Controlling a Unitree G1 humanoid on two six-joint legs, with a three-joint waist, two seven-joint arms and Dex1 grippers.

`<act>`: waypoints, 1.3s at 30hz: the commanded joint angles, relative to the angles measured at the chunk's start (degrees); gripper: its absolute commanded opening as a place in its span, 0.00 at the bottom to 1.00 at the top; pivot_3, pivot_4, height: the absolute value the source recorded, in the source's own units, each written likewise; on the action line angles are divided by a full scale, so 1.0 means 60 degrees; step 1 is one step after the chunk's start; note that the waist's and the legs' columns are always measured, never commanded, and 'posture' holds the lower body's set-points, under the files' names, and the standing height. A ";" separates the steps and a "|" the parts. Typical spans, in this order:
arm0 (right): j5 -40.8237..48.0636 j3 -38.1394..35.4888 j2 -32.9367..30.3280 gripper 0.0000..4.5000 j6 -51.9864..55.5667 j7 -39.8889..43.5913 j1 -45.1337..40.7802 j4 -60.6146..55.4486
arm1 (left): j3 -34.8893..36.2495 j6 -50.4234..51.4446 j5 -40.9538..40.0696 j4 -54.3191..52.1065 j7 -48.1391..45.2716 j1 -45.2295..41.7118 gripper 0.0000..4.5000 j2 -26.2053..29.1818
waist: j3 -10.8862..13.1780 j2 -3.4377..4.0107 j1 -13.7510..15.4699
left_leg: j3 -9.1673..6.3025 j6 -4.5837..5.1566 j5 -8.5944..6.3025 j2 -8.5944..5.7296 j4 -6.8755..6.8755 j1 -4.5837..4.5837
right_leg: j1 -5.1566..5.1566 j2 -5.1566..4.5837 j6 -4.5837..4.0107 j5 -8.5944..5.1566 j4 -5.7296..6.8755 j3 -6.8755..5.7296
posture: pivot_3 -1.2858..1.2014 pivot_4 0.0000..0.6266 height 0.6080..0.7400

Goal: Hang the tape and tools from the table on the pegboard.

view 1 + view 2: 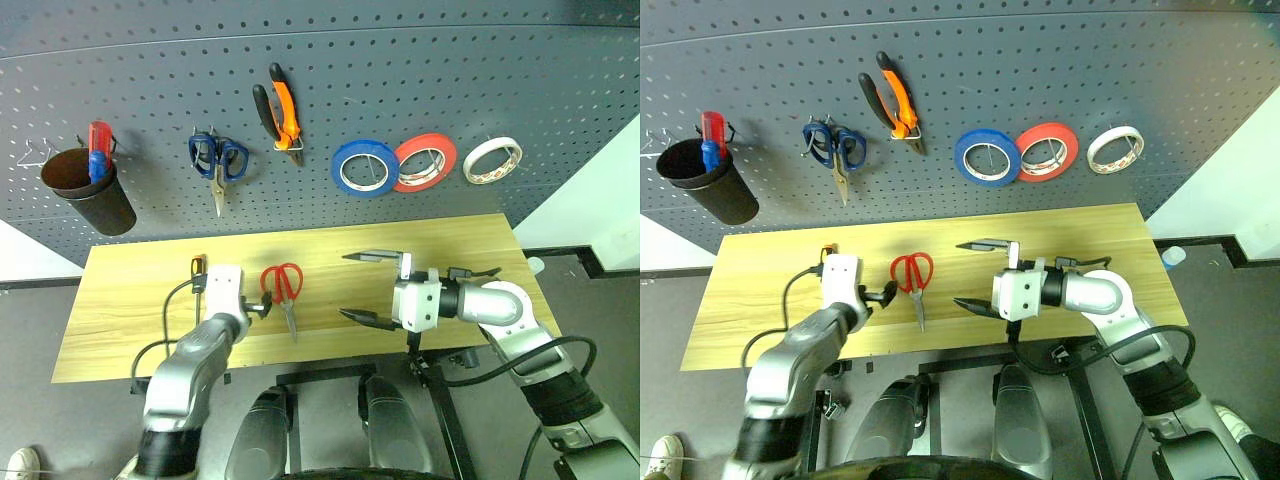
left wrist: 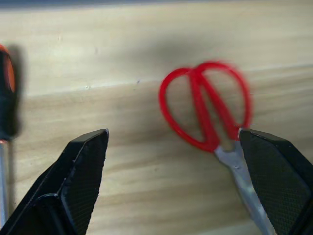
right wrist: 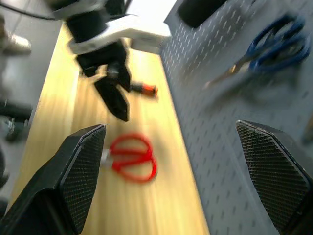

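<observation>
1. Screwdriver flat on the table at far left, just beside the left gripper.
2. Left gripper spread wide, empty, low beside the red scissors; best centred over the handle loops before closing.
3. Right gripper wide, empty, above the table.
4. Pliers and tape already up on the pegboard.

You have the red-handled scissors lying flat on the pale wood worktop, blades toward its near edge, beside the black-and-orange screwdriver. On the dark grey pegboard hang the orange-and-black pliers and the cream-white tape ring.
</observation>
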 commanded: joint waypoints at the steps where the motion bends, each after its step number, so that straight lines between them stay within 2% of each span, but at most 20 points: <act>1: -0.0237 -0.0065 -0.0131 1.00 -0.0656 -0.0097 0.0195 0.0196 | -0.0318 0.1278 0.0439 0.0538 0.0693 -0.0728 1.00 -0.0548 | -0.0001 -0.0003 0.0000 | 0.0001 0.0000 0.0000 0.0000 0.0000 -0.0001 | 0.0000 0.0000 -0.0008 0.0006 -0.0001 0.0000 | 0.50 0.32 0.94; 5: -0.0162 -0.0083 -0.0284 1.00 -0.0914 0.0052 0.0352 0.0455 | -0.0037 0.1887 0.0444 0.1219 0.1048 -0.1527 1.00 -0.1480 | -0.0003 -0.0009 0.0024 | 0.0001 -0.0002 0.0001 0.0000 -0.0002 -0.0007 | 0.0000 0.0000 -0.0024 0.0017 -0.0008 -0.0002 | 0.50 0.31 0.94; 9: 0.0065 -0.0089 -0.0409 1.00 -0.0957 0.0275 0.0486 0.0589 | 0.0284 0.2300 0.0496 0.1845 0.1261 -0.2002 1.00 -0.2022 | -0.0006 -0.0014 0.0018 | 0.0003 -0.0004 0.0001 -0.0002 0.0003 -0.0009 | 0.0002 -0.0002 -0.0023 0.0017 -0.0012 -0.0002 | 0.49 0.30 0.94; 18: 0.1944 -0.0356 -0.0808 1.00 0.1158 0.1612 0.1197 0.0729 | 0.1223 0.2132 0.0565 0.3529 0.1729 -0.2989 1.00 -0.2670 | -0.0017 -0.0029 0.0027 | 0.0005 -0.0006 -0.0001 -0.0005 0.0042 -0.0010 | 0.0023 -0.0003 -0.0016 0.0016 -0.0013 -0.0003 | 0.49 0.29 0.94; 27: 0.1930 -0.0876 -0.0577 1.00 0.0976 0.1694 0.0598 0.2434 | 0.2291 0.2282 0.0492 0.4299 0.2262 -0.3556 1.00 -0.3267 | -0.0030 -0.0027 0.0008 | 0.0020 -0.0010 -0.0003 -0.0006 0.0108 -0.0004 | 0.0055 -0.0004 0.0042 0.0033 -0.0013 0.0005 | 0.49 0.29 0.94; 30: 0.1869 -0.0929 -0.0524 1.00 0.0778 0.1711 0.0576 0.2655 | 0.2553 0.2201 0.0412 0.4321 0.2579 -0.3621 0.87 -0.3428 | -0.0033 -0.0027 -0.0008 | 0.0021 -0.0010 -0.0003 -0.0004 0.0102 0.0007 | 0.0056 -0.0003 0.0059 0.0043 -0.0011 0.0006 | 0.49 0.28 0.94; 39: 0.1775 -0.1006 -0.0312 1.00 0.0511 0.1454 0.0502 0.2807 | 0.2800 0.2328 0.0306 0.4391 0.3228 -0.3747 0.18 -0.3492 | -0.0047 -0.0026 0.0009 | 0.0035 -0.0013 -0.0001 -0.0006 0.0108 0.0013 | 0.0065 -0.0005 0.0071 0.0051 -0.0013 0.0019 | 0.49 0.28 0.94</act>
